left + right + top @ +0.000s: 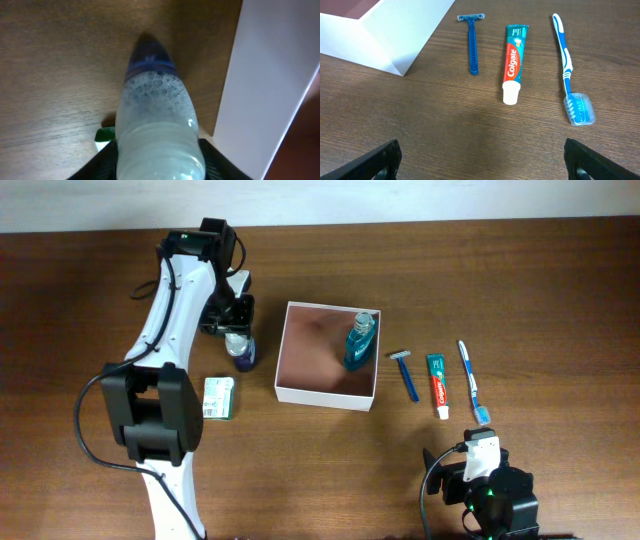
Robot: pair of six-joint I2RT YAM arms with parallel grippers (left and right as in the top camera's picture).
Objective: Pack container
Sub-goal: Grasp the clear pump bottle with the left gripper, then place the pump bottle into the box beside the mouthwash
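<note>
The left jaws are pinching a clear bottle of foamy liquid, its long axis pointing down toward the counter. Seen from overhead, the container sits just beside it at 3 o'clock. A teal bottle stands in its 1 o'clock corner. I'd say what's needed is a short lift over the white wall toward 3 o'clock. The right jaws, spread wide, sit well apart at 5 o'clock.
</note>
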